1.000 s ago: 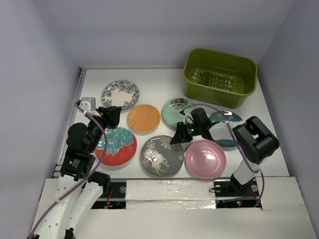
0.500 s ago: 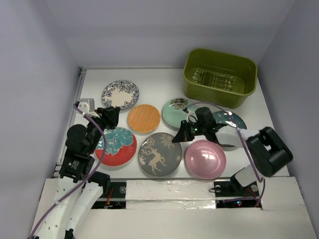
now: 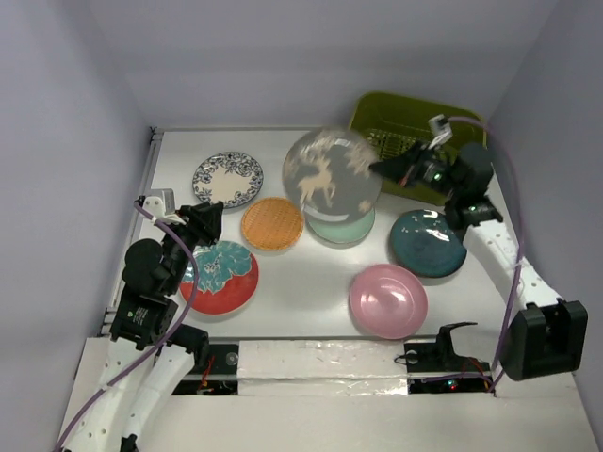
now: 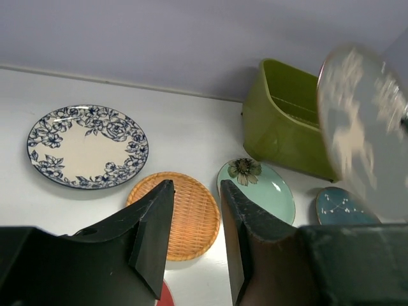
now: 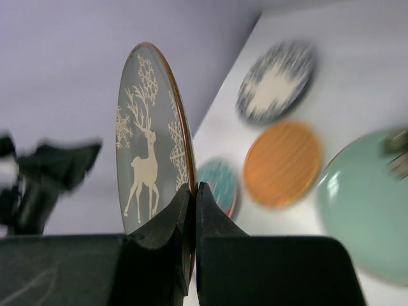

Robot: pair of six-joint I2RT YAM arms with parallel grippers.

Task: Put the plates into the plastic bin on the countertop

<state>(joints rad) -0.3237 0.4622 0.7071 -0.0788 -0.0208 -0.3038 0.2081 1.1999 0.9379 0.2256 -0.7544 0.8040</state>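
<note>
Grey round plate [image 3: 332, 184] with a pale deer design hangs tilted on edge above the white countertop [image 3: 301, 282]. Its rim is pinched between the closed fingers of the right gripper [image 3: 382, 169], just beside the olive-green plastic bin [image 3: 405, 99]. The left gripper [image 3: 215, 218] hovers over the red-and-teal floral plate [image 3: 221, 278], its fingers slightly apart and holding nothing.

Your left arm [image 3: 149, 282] pairs boxy black joints with white lower links, and a lilac cable loops alongside it. Your right arm [image 3: 497, 247] has slim white links, one black joint block and the same lilac cable. The left end effector [image 4: 196, 186] and right end effector [image 5: 195, 186] are black with wedge-shaped fingers [image 4: 150, 236].
</note>
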